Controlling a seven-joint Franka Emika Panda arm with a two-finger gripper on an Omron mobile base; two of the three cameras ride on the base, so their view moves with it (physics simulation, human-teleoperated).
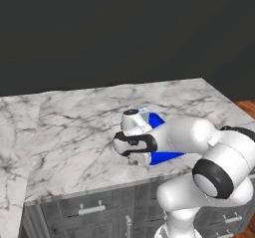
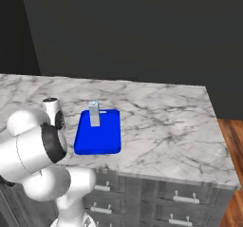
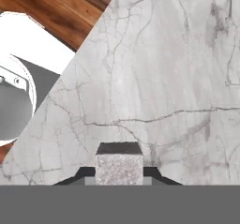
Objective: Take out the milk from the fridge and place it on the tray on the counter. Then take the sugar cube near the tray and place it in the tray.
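Marble tabletop (image 1: 74, 132), milk already on the tray, sugar cube between the fingers.

From the left base view, the arm reaches over the front of the tabletop, its hand (image 1: 133, 158) low beside the blue tray (image 1: 158, 119); I cannot tell the finger gap from here. From the right base view, the milk (image 2: 94, 113) stands upright at the tray's far end, so that half looks done. In the hand view, the sugar cube (image 3: 119, 168) sits between the two dark fingertips (image 3: 83, 175), which look pressed against its sides, the cube close over the marble. I'd judge it feather-light, hard but crumbly, so a gentle pinch across flat opposite faces suits it.
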